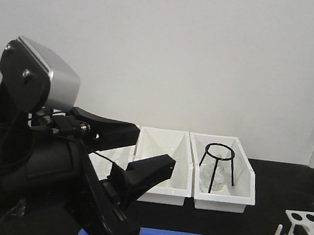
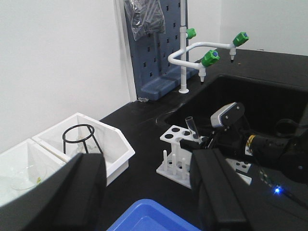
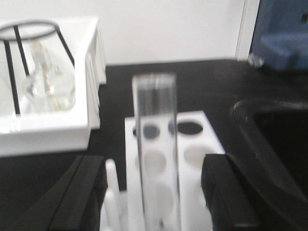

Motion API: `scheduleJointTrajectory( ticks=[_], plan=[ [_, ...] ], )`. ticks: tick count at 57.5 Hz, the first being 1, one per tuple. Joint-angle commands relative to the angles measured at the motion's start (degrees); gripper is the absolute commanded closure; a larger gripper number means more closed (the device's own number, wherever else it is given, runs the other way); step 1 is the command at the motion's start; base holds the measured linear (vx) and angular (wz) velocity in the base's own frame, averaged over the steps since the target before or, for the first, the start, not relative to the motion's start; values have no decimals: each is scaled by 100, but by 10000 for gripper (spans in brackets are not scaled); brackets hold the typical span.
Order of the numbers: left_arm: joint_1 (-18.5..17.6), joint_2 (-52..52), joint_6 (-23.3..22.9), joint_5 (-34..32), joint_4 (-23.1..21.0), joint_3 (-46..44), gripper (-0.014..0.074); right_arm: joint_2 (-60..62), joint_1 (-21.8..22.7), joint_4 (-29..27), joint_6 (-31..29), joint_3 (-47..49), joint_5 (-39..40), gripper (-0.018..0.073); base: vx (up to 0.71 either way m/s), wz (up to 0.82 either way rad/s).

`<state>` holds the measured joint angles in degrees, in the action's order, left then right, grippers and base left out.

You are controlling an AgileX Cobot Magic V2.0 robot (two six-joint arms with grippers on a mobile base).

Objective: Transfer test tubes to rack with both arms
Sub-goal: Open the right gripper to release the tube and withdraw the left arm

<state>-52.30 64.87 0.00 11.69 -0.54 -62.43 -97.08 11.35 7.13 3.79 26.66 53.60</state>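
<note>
- Left of the front view: the left gripper (image 1: 155, 147) hangs before the white bins (image 1: 165, 196). Its jaws are spread with nothing between them. I judge it free to fetch another tube.
- Centre of the right wrist view: a test tube (image 3: 156, 144) stands upright in the rack (image 3: 211, 138), seemingly seated in a hole. It is slender clear glass with a round open rim, and blurred here.
- Either side of it: the right gripper (image 3: 154, 161) has its jaws released, and both fingers stand apart from the glass.
- The step in hand reads as setting this tube down, which looks all but done.
- The next move calls for drawing the right gripper away without brushing the tube.
- Centre-right of the left wrist view: the rack sits on the black counter beside the sink.
</note>
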Motion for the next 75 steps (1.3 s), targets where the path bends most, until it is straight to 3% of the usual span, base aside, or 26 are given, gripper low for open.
scheduleJointTrajectory(
  ticks=[1,18,24,30,37,46,56,62,68,75],
  plan=[
    [-7,-140,-30,-422,-14,-222,98,559,35,9,-16,113,691,60,0,0],
    [-7,-140,-155,-319,-14,-222,98,2286,35,57,296,119,112,60,0,0],
    [-7,-140,-223,-91,-14,-222,101,3035,15,213,402,125,-485,79,0,0],
    [-7,-140,-223,212,-8,-222,142,3869,15,582,742,261,-1601,145,0,0],
    [-7,-140,-170,587,95,-222,290,4844,15,1092,1219,643,-3436,302,0,0],
    [-7,-140,-170,970,411,-222,617,5676,15,1393,1350,855,-4915,545,0,0],
    [6,-191,-199,1156,872,-222,619,6233,-49,1162,1350,848,-5910,571,0,0],
    [283,-355,-615,1462,1304,-222,619,6297,-357,964,1319,848,-5977,566,0,0],
    [804,-653,-1125,1899,1788,-222,619,6297,-864,918,1306,848,-5951,566,0,0],
    [1363,-1113,-1322,2390,2175,-222,619,6252,-1495,918,1306,848,-5806,566,0,0]
  ],
)
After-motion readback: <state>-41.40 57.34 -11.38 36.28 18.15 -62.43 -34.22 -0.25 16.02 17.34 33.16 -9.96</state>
